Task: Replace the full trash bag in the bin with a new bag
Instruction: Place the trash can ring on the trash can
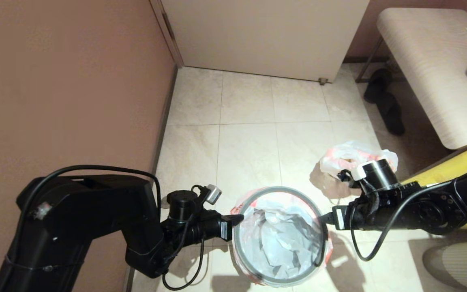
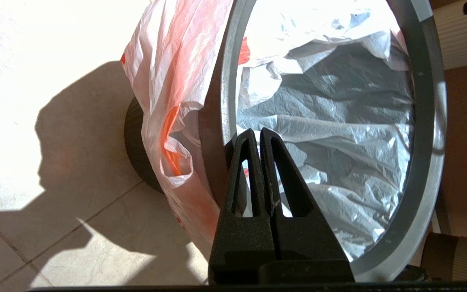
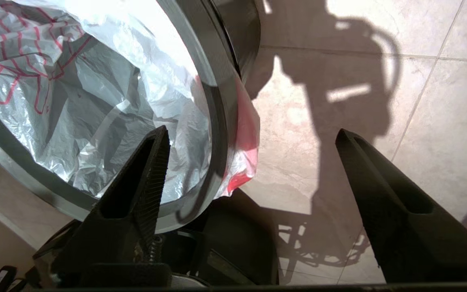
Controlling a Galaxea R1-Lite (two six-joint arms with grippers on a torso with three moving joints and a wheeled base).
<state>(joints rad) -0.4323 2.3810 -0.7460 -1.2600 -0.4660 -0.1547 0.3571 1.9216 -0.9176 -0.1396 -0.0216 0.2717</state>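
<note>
The bin (image 1: 279, 237) stands on the tiled floor (image 1: 249, 134) nearest the robot, between the two arms, its round mouth facing up. The new bag (image 1: 282, 239) already lines it: crumpled translucent white plastic fills the inside, the orange-pink band of its mouth is folded out over the wall, and the thin grey hoop rim (image 1: 315, 207) sits on top of that fold. The left gripper (image 1: 236, 219) is at the bin's left edge, its fingers (image 2: 253, 140) pressed together with the tips right at the hoop; whether they pinch any plastic I cannot tell. The right gripper (image 3: 252, 136) is at the bin's right edge with its fingers spread wide, one over the liner inside the hoop and the other out over the floor, so the rim lies between them and nothing is held. Both hands are at the rim on opposite sides, the right one a little higher, so any further seating of the hoop would likely be a push straight down. Farther off, behind the right wrist, the full trash bag (image 1: 349, 159) lies on the floor, bunched, clear of the bin. Beyond it a pair of dark slippers (image 1: 384, 99) lies under the pale bench (image 1: 428, 61), with an open door (image 1: 266, 36) at the back.
</note>
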